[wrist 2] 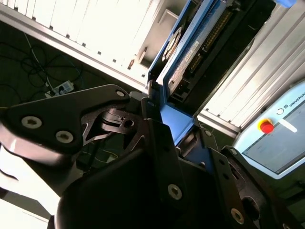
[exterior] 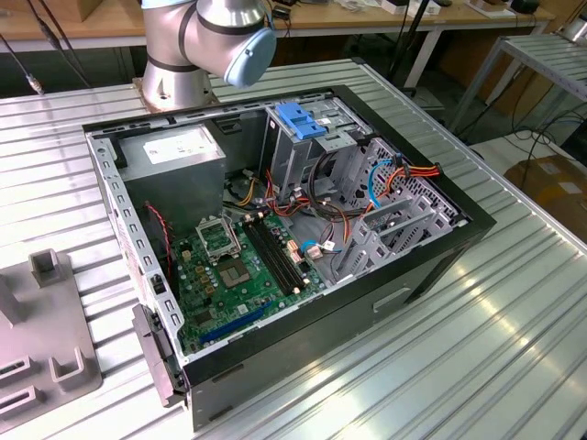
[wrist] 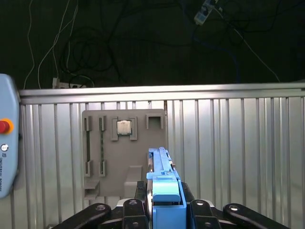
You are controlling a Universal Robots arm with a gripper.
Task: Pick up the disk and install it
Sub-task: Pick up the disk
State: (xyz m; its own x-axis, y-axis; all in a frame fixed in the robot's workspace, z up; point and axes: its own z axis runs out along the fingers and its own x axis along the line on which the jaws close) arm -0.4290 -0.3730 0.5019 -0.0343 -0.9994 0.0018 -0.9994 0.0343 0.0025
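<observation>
Pincer closed on the disk, clamping its near end w/ the blue rail btwn the jaws. Disk stands on edge, sticking out fwd of the pincer, up off the surface and, by my read, well apart from the case. In first wrist view it lines up over the edge of the grey fixture plate, near a chip seated there. Risks, as I judge them: grip is at one end, so the long free end could pivot or slip on a hard swing. Rails could jam if disk meets the drive cage tilted. Loose cables by the cage could snag or get pinched. Views: exterior gives the open case layout, i.e. motherboard, power supply, blue bracket, arm base. Second wrist view gives the disk's flank, label strip & pin row close up, plus pendant. First wrist view gives edge-on alignment.
</observation>
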